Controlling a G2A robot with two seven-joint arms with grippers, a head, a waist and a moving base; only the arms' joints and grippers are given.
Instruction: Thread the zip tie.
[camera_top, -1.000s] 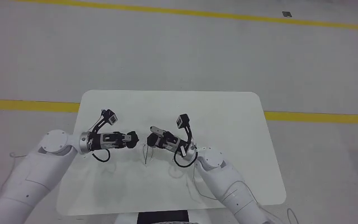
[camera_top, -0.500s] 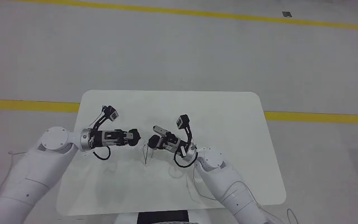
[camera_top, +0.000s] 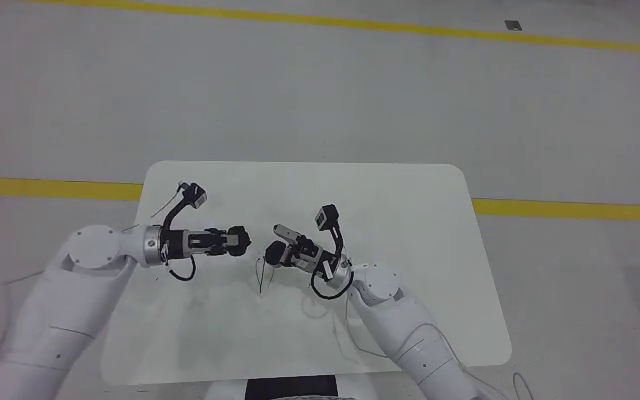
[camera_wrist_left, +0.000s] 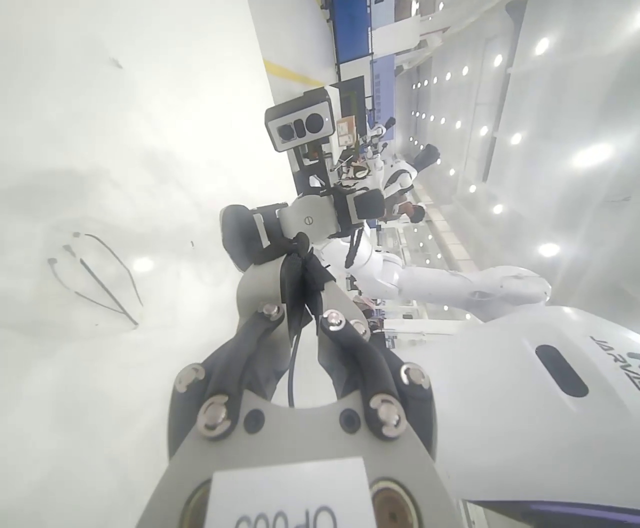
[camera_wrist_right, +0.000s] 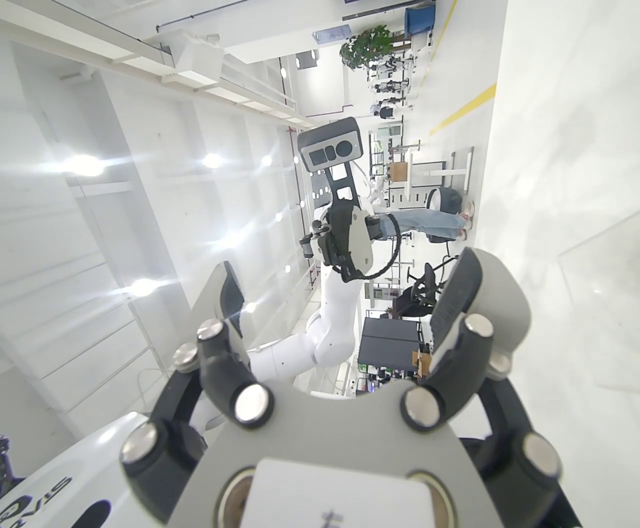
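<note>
Left end effector (camera_wrist_left: 300, 285) is clenched on a black zip tie (camera_wrist_left: 292, 357), held above the counter (camera_top: 400, 200) just beside the right end effector (camera_wrist_right: 345, 280), which stands released, fingers spread. Loose ties (camera_wrist_left: 95, 280) lie flat on the counter nearby.
</note>
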